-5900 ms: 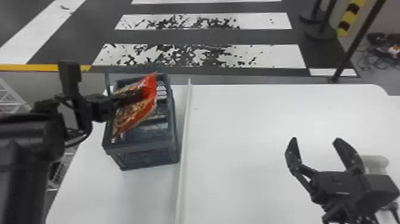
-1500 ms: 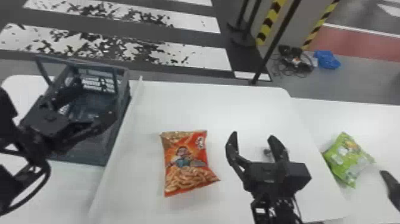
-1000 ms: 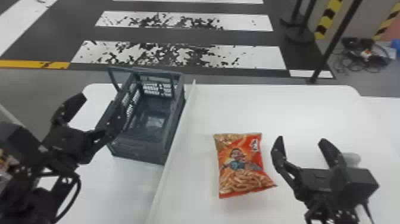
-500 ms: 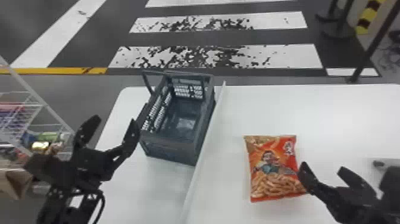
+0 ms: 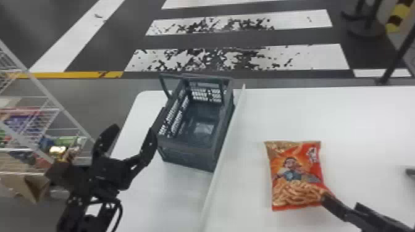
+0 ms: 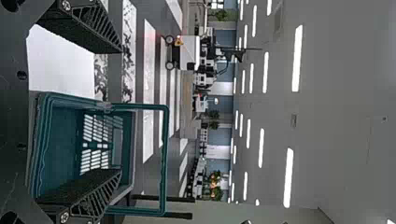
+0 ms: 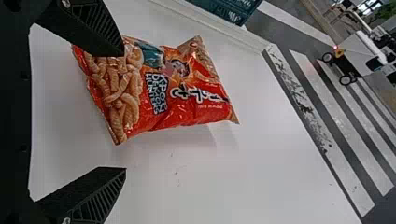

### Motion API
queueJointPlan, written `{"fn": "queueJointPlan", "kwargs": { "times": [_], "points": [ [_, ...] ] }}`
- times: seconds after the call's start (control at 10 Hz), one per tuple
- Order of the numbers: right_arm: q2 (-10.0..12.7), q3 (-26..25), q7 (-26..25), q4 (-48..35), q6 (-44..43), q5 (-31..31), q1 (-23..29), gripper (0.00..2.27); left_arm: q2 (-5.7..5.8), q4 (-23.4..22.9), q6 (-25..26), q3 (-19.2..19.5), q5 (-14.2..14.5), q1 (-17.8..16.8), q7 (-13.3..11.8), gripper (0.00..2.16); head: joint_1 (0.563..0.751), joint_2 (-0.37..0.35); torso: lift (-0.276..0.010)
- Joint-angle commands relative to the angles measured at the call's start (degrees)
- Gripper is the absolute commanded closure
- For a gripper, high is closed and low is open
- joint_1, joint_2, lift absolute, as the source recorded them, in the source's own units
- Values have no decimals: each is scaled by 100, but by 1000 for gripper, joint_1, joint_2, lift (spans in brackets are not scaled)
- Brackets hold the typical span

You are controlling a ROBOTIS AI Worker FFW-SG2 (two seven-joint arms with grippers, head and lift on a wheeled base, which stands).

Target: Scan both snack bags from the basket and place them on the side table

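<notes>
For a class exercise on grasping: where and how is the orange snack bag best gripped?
Probably at the middle of the snack bag, coming from above, with the right gripper closing across its two longer sides. It lies face up on the white table, so no edge stands up to pinch, but its body looks puffed enough to squeeze.

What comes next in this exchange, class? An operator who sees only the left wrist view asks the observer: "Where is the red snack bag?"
Observer: The snack bag lies on the table, right of the raised divider.
Operator: Has the right gripper closed on it?
Observer: No, the right gripper has its fingers spread apart.
Operator: Anything past the table's left side?
Observer: A wire rack stands there.
</notes>
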Motion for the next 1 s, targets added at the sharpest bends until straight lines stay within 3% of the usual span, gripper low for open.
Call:
{"fn": "queueJointPlan", "kwargs": {
  "times": [0.0,0.9],
  "points": [
    [5,-110,56,151,410,-102,-162,46,0,23,1,0,0,0,-1,87,695,204,-75],
    [5,-304,249,1337,955,-691,-1120,87,35,102,1,-18,44,9,-72,87,695,232,-75]
  ]
}}
